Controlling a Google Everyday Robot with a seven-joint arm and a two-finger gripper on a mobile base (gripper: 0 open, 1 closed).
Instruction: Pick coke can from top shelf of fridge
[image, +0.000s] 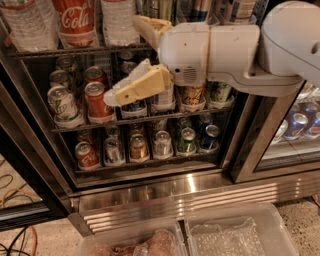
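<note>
The coke can (75, 21), red with white Coca-Cola script, stands on the top shelf (45, 52) of the fridge (165, 187) between clear water bottles; its top is cut off by the picture edge. My gripper (122, 59) is inside the fridge opening, to the right of and below the can. It is open. Its upper yellowish finger (147, 25) is at the top shelf's height in front of a water bottle (119, 22). Its lower finger (137, 89) points left in front of the middle rack's cans. It holds nothing.
Red-orange cans (97, 102) and green-white cans (62, 105) stand on the middle rack, with several cans (137, 147) on the lower rack. A black door frame and a glass door (295, 127) are at right. Clear plastic bins (230, 235) lie below. Cables (15, 200) lie on the floor at left.
</note>
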